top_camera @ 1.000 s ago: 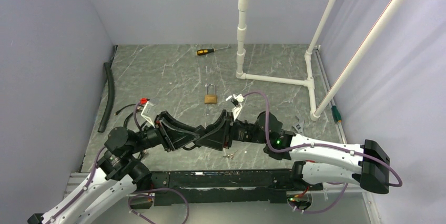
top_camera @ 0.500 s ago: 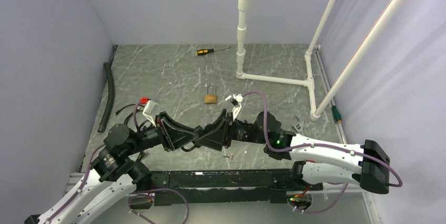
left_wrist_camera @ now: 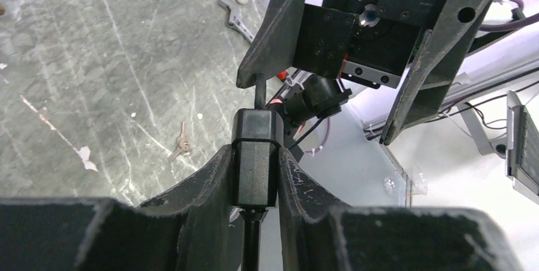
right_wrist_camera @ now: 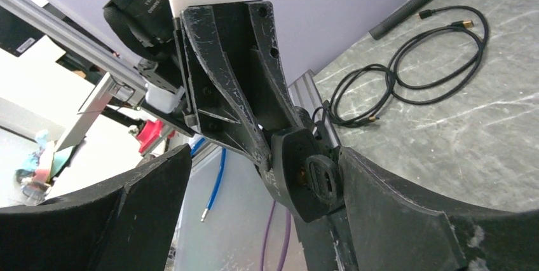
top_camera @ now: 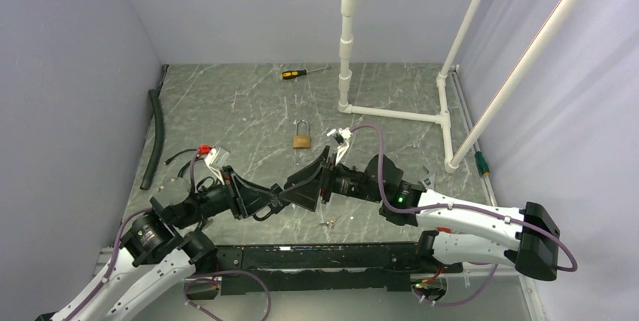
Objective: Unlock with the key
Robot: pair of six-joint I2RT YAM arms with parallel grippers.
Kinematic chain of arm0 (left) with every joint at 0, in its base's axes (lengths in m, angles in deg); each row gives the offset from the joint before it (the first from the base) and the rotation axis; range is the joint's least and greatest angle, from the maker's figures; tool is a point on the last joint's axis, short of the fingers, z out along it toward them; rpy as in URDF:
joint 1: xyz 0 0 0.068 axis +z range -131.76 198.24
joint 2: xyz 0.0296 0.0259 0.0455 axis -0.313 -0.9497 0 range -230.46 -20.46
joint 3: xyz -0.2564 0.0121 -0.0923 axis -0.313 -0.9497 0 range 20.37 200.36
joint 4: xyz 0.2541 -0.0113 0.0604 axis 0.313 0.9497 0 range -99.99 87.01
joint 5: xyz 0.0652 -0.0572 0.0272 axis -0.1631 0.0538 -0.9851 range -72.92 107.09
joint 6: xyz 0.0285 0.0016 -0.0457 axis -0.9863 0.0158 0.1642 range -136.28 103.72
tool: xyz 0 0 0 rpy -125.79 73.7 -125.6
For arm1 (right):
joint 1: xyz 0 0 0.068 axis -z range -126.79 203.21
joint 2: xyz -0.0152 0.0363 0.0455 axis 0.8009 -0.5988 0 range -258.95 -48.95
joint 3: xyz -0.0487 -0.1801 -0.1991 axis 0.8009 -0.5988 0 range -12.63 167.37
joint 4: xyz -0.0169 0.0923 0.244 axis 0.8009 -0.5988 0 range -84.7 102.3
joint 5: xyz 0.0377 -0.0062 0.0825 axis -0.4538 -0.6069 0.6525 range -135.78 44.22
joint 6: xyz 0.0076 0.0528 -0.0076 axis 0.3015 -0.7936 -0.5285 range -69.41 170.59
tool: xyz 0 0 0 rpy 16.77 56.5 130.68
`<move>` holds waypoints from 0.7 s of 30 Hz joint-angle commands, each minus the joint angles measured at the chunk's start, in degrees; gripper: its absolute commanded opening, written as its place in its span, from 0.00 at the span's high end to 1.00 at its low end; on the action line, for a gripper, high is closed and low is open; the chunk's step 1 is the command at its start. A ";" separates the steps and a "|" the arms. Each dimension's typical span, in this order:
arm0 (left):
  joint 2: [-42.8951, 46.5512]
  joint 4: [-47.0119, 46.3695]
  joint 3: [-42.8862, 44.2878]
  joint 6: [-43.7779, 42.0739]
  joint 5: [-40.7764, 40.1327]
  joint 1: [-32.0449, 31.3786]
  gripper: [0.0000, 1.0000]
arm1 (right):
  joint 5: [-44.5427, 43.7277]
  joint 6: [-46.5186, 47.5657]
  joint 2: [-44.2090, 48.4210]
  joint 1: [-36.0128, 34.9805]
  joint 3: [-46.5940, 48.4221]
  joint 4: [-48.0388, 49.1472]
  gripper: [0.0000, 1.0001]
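My left gripper (left_wrist_camera: 255, 153) is shut on a black lock body (left_wrist_camera: 255, 156), a dark rod running down from it. A black-headed key (right_wrist_camera: 321, 179) sticks in the lock's end. My right gripper (right_wrist_camera: 264, 156) faces it with jaws spread wide. The key head sits close beside one of its fingers (right_wrist_camera: 407, 220), and nothing presses it from the other side. From above, the left gripper (top_camera: 277, 197) and the right gripper (top_camera: 305, 184) meet nose to nose over the table's near middle, the lock showing between them. In the left wrist view one of the right gripper's fingers (left_wrist_camera: 274, 35) is just above the lock's top, the other well off to the right.
A brass padlock (top_camera: 302, 140) lies just beyond the grippers. Small loose keys (top_camera: 327, 222) lie near the front edge. A screwdriver (top_camera: 296, 74), a black hose (top_camera: 155, 136), a thin black cable (right_wrist_camera: 413, 74), a wrench (left_wrist_camera: 234, 21) and a white pipe frame (top_camera: 392, 114) ring the area.
The right gripper's jaws have swung wide apart and let go of the key head. The left arm's rear joints have shifted left and lower; its gripper stays shut on the lock.
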 commanded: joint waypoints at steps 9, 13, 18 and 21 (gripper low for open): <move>-2.28 5.00 6.83 -3.61 -7.05 0.24 1.00 | -9.98 3.85 11.57 1.60 2.37 -15.18 0.10; -4.12 7.39 9.42 -4.72 -7.07 0.27 1.00 | -11.06 4.12 15.54 4.65 2.16 -20.45 0.13; -5.10 9.11 11.88 -5.99 -6.72 0.17 1.00 | -6.61 7.32 18.72 7.66 2.87 -23.01 0.23; -6.57 9.82 14.17 -5.72 -5.13 0.26 1.00 | -0.42 8.09 17.70 9.07 3.66 -21.53 0.28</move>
